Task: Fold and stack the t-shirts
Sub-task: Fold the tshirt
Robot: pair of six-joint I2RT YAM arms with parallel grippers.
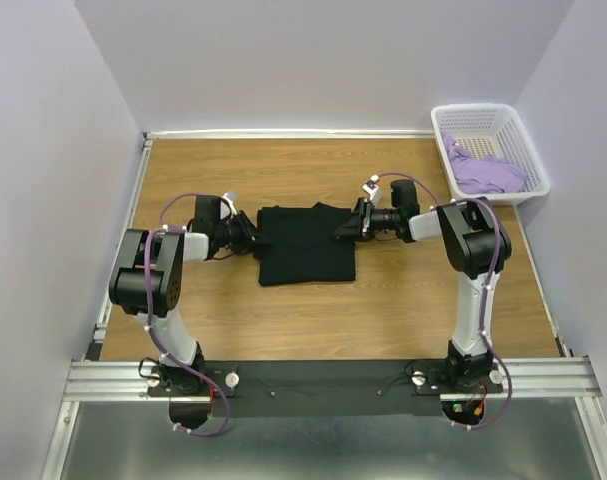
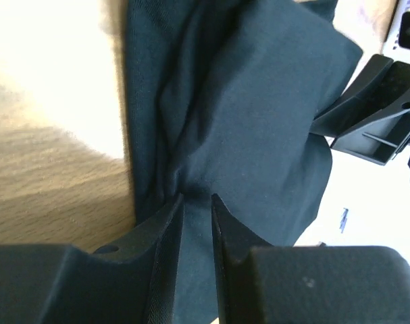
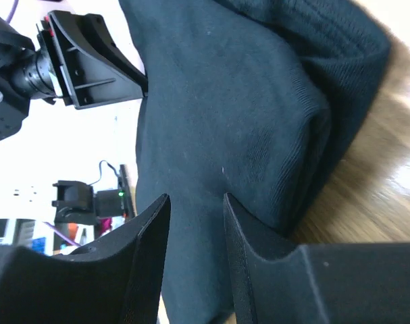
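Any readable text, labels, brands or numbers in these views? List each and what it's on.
None readable.
The black t-shirt, lavender t-shirt and basket: no print visible.
A small blue mark on the washed-out background, left wrist view: too small to read.

Black t-shirt (image 3: 245, 121) runs off the frame in both wrist views; whether the right hand (image 3: 195, 198) grips it cannot be determined.

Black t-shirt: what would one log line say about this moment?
plain black cloth t-shirt: partly folded | left gripper: part open on it | right gripper: part open on it
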